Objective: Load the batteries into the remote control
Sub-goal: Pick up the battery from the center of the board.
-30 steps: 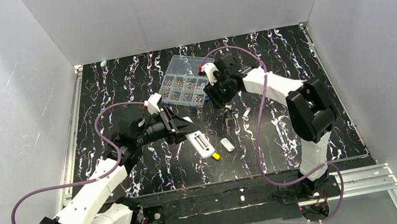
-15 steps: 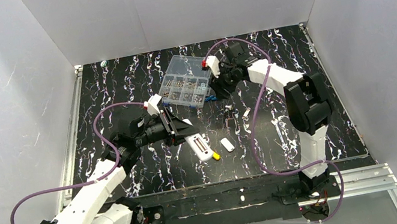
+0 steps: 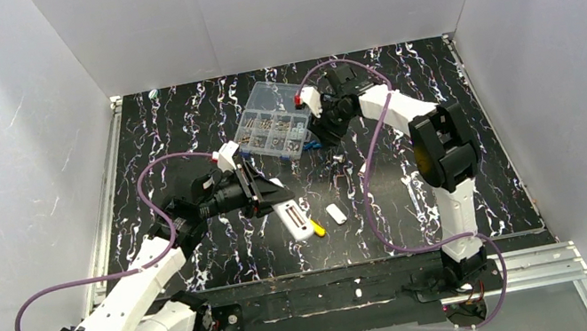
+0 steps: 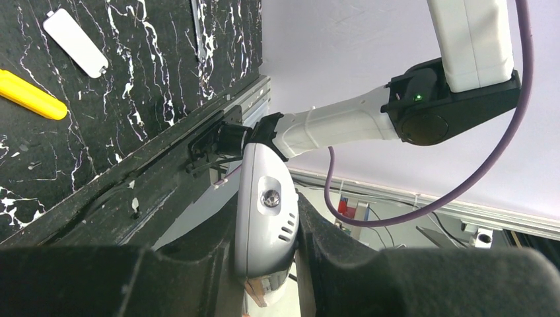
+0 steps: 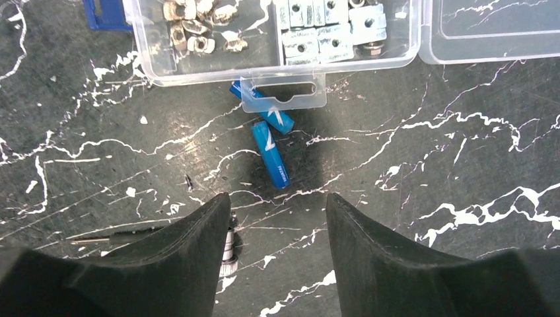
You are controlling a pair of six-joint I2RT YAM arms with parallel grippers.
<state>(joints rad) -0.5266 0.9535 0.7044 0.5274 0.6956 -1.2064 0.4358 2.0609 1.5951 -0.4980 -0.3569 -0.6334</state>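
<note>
The white remote control is clamped end-on between my left gripper's black fingers. From above, the remote control slants down toward the table from my left gripper. Two blue batteries lie on the black marbled table by the clear box. One battery lies free just ahead of my right gripper, which is open and hovers above the table. The other battery sits partly under the box's hang tab. In the top view the batteries show between the box and my right gripper.
The clear compartment box holds metal nuts and fittings, and the box lies left of my right gripper. A small screw rests by my right gripper's left finger. The yellow screwdriver handle and the white cover piece lie near the remote.
My right arm has swung so its gripper sits a little farther back beside the box. My left gripper with the remote has drifted slightly left.
</note>
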